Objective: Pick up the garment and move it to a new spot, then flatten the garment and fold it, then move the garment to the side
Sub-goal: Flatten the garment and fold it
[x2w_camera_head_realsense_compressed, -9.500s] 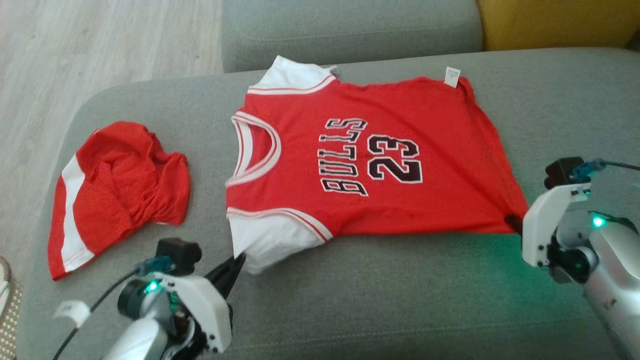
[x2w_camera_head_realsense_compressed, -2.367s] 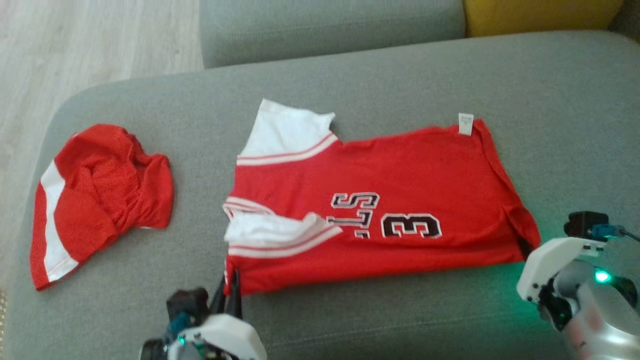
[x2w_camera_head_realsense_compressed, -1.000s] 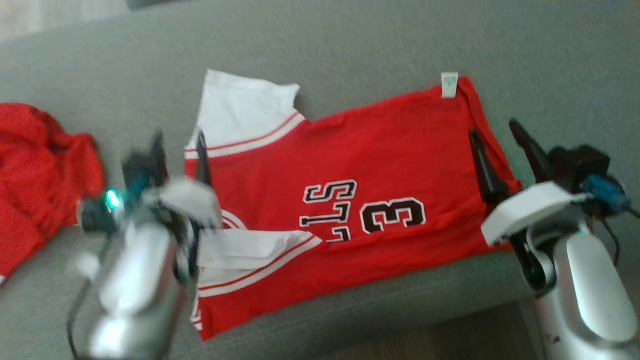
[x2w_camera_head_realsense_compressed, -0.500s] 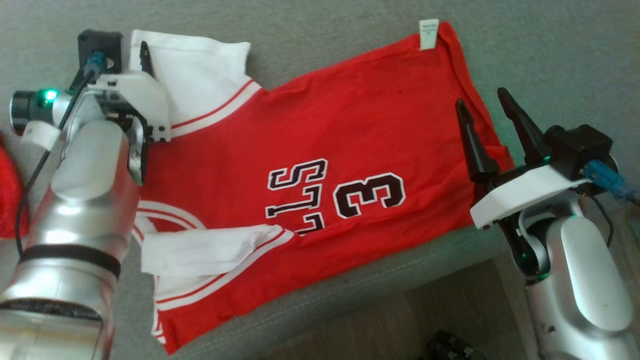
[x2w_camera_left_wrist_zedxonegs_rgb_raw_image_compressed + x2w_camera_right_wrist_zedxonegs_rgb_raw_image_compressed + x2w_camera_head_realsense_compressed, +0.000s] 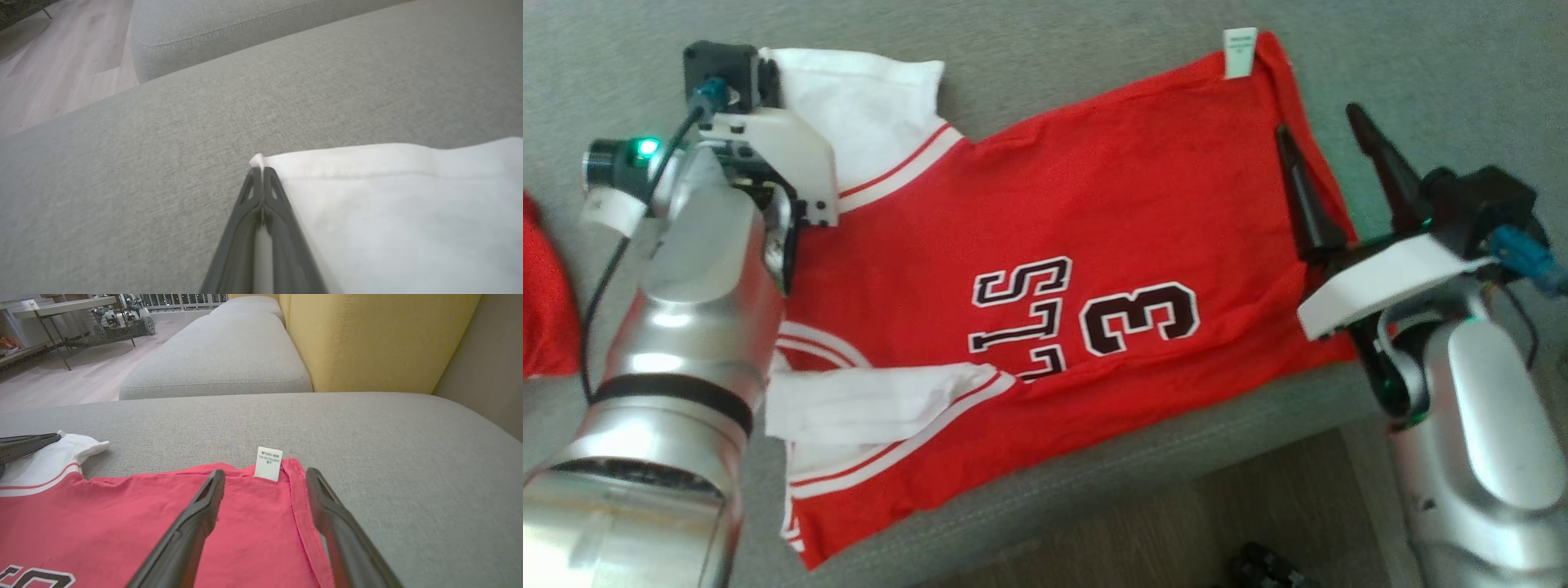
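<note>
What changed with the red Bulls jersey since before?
The jersey got its near edge folded over. The left end effector went to the far white sleeve and shut on its corner. The right end effector stands open over the hem. The care label stayed sticking out.

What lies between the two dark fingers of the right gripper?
In the right wrist view, the hemmed edge of the red-and-white basketball jersey lies there, its small white label just past the fingertips.

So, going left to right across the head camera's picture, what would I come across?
A red cloth at the edge → the robot's left arm → the red jersey → its white tag → the right gripper, fingers spread.
</note>
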